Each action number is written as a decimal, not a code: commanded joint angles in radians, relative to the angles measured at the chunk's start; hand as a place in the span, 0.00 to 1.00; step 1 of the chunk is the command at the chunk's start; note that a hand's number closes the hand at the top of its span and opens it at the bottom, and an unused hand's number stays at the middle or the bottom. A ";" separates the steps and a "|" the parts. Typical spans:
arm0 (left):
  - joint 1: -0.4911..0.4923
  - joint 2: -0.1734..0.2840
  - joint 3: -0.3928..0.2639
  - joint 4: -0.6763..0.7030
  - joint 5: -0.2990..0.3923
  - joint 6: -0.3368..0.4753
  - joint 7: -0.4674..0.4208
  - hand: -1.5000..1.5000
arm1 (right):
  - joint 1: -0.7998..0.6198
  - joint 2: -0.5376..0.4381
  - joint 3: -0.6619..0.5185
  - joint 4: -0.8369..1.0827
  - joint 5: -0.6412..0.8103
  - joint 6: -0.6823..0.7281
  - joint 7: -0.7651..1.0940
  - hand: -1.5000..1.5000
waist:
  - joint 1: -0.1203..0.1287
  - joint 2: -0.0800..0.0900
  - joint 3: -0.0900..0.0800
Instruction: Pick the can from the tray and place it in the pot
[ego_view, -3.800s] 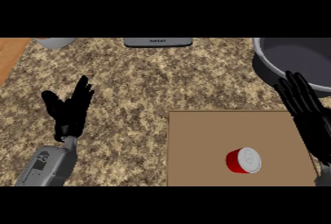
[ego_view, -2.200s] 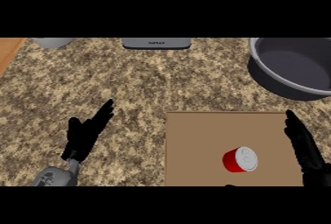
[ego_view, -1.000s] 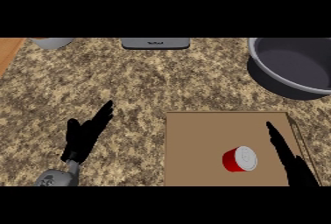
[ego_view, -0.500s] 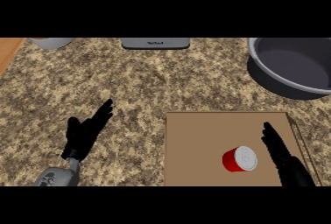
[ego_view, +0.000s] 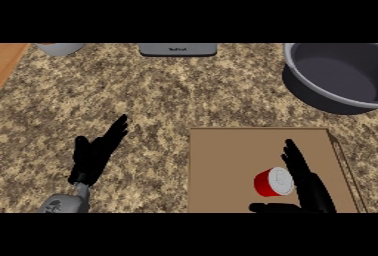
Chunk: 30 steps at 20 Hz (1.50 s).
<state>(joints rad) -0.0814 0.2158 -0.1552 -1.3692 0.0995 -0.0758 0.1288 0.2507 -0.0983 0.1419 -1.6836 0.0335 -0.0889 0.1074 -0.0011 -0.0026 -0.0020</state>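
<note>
R hand open, fingers straight, thumb spread at 6, just beside the can on its 3 o'clock side, not closed on it. Can stands upright on the tray, lower right part. Step: pre-grasp. Next: curl round can, lift, carry to pot at 1 o'clock. L hand open, resting on counter at 9.

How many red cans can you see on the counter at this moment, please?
1. The red can with a white end stands on the flat brown tray, just left of the right hand. None shows elsewhere; the grey pot's inside looks empty.
</note>
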 joint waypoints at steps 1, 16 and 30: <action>-0.041 -0.009 0.056 0.118 -0.016 -0.051 -0.072 0.50 | 0.011 0.013 0.017 0.038 0.021 0.015 -0.037 1.00 | -0.002 0.003 0.002; -0.022 0.009 0.074 -0.008 0.008 -0.072 0.042 0.50 | 0.005 0.096 0.042 0.153 0.096 -0.092 -0.368 1.00 | -0.001 0.002 0.002; -0.040 -0.032 0.015 -0.011 -0.024 -0.050 0.018 0.50 | -0.267 -0.659 -0.422 0.493 -0.237 0.636 -0.620 1.00 | 0.061 0.032 0.021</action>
<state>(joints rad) -0.1103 0.1823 -0.1380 -1.3759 0.0786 -0.1236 0.1440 0.0279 -0.6285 -0.2097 -1.2826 -0.1721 0.4309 -0.4407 0.0494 0.0243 0.0151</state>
